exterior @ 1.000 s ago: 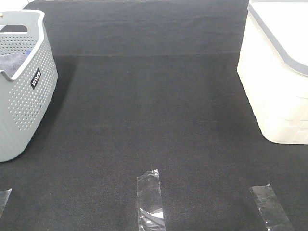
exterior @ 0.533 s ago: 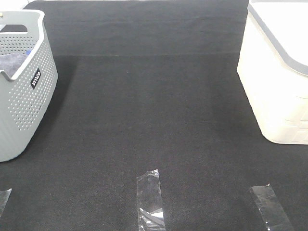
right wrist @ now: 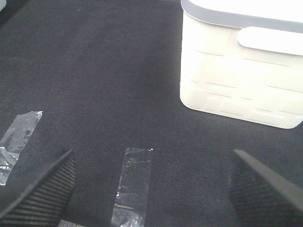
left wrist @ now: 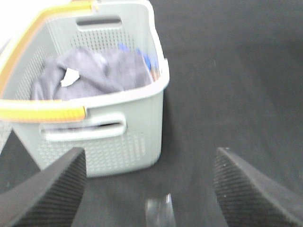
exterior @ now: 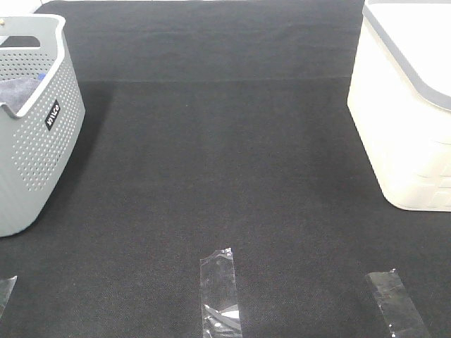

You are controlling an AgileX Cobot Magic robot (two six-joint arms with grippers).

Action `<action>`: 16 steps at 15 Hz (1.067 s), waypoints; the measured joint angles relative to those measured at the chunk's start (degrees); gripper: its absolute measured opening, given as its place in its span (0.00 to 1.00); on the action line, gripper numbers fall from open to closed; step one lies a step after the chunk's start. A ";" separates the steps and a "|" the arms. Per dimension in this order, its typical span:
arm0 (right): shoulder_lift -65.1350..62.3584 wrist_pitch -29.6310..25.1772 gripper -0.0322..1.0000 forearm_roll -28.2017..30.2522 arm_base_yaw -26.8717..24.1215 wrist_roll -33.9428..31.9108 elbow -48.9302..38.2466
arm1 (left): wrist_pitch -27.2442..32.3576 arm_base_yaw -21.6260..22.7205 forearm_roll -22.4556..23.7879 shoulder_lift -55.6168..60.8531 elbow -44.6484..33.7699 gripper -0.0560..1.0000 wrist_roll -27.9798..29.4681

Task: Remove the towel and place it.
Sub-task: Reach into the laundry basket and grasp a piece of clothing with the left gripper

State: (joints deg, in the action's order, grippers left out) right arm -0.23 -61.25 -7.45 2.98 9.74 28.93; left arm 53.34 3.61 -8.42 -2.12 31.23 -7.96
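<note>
**Open left gripper [left wrist: 149, 156] faces towel [left wrist: 90, 75] in grey basket [left wrist: 142, 118]**

The left gripper hangs with its jaws spread wide and holds nothing. The grey basket stands just ahead of it. The towel lies bunched inside the basket, so no long axis can be made out, and a blue cloth [left wrist: 147, 60] peeks out beside it. The right gripper [right wrist: 151, 156], likewise spread and empty, faces the white basket [right wrist: 236, 90] across the black mat [exterior: 225, 176]. The left arm looks far nearer for the pick.

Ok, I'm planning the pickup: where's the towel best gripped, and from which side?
Pinch the raised crumpled fold at the middle of the towel, coming straight down through the open top of the grey basket. Walls enclose it on every side, and the bunched ridges give something to close on.
</note>
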 joint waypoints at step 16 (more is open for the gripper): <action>0.00 0.00 0.81 0.00 0.00 0.00 0.00 | -12.49 0.34 9.22 -70.42 33.40 0.72 21.54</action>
State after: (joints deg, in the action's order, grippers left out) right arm -0.23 -61.25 -7.45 2.98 9.74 28.93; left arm 40.85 3.95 0.80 -72.54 64.63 13.58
